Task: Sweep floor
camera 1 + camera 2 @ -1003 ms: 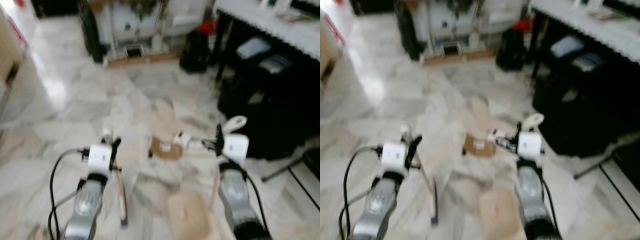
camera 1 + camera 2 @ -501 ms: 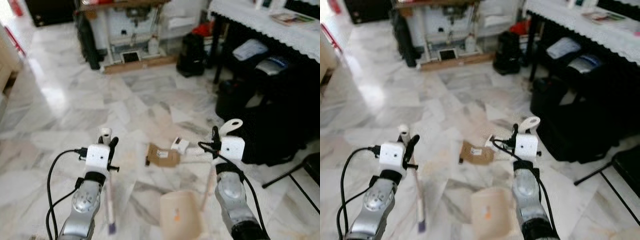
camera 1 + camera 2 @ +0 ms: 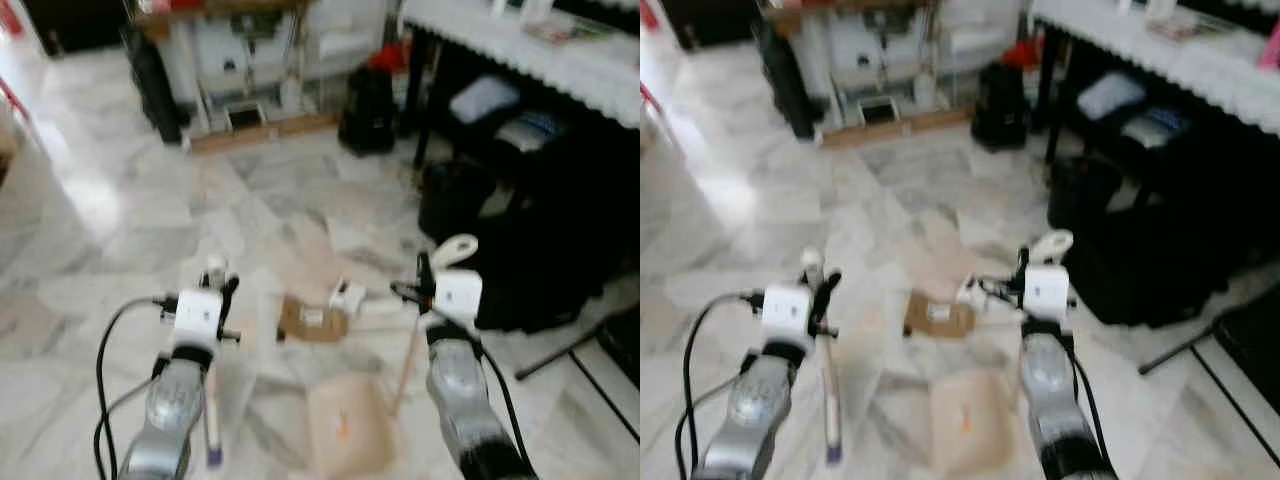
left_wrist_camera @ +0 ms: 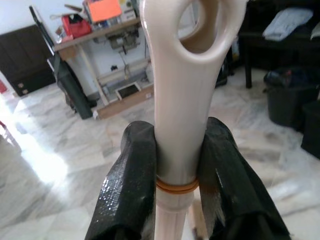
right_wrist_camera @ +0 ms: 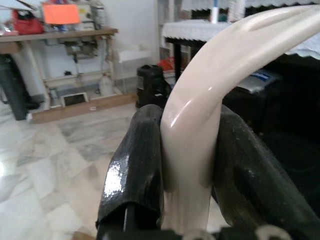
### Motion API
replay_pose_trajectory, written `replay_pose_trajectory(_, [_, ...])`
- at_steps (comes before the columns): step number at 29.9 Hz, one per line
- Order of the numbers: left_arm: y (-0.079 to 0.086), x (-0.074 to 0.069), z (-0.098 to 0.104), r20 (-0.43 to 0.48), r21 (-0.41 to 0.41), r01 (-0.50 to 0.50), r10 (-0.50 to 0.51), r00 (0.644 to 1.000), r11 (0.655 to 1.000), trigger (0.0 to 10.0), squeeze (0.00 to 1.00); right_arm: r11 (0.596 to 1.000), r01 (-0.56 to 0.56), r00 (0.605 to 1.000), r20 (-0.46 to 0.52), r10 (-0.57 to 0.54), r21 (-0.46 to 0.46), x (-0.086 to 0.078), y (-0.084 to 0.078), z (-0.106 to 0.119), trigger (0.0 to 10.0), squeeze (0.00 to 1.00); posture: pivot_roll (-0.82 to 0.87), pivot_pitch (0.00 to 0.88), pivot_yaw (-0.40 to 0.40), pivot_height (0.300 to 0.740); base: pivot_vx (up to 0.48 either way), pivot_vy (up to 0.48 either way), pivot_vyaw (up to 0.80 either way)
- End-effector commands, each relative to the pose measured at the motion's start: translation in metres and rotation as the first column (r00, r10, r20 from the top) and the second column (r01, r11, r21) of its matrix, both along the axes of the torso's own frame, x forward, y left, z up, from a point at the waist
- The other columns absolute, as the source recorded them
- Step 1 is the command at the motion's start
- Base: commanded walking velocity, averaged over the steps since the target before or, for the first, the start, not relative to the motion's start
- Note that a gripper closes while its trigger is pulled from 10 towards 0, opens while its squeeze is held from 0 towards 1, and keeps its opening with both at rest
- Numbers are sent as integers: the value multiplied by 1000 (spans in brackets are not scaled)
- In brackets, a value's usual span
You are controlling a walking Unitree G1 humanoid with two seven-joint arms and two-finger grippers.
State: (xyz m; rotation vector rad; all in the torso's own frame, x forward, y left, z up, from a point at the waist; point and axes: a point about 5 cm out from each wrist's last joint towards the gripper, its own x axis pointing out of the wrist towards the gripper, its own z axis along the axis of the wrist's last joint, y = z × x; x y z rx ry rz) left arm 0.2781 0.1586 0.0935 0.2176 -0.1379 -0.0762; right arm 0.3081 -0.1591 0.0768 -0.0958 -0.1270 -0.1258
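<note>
The left gripper (image 4: 175, 165) clamps the broom handle (image 4: 182, 100), the right gripper (image 5: 187, 165) the dustpan handle (image 5: 200, 115). The cardboard scrap (image 3: 312, 320) lies ahead between them, the dustpan (image 3: 345, 432) nearer.

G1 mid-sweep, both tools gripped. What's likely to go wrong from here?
1. The cardboard scrap and white litter lie ahead of the dustpan; a hard sweep may scatter them.
2. The right gripper works near the black bags and chair leg; its handle could snag.
3. The left gripper holds the broom handle near its top end, so it might slip.
</note>
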Motion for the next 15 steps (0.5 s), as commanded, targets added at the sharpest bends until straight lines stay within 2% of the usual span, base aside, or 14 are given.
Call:
replay_pose_trajectory(1, [6,3,11,51,10,-13,12,999,1000,10000,0,1000,-20,999,38,20,-22,5,4,10,10000,0,90,10,35,740,274,0,0])
replay_pose_trajectory(9, [6,3,11,51,10,-14,14,999,1000,10000,0,998,-32,999,41,34,-48,5,5,11,10000,0,90,11,36,740,274,0,0])
replay_pose_trajectory(15, [6,2,10,50,10,-13,12,999,1000,10000,0,998,-39,998,41,41,-55,5,6,11,10000,0,90,11,36,740,275,0,776])
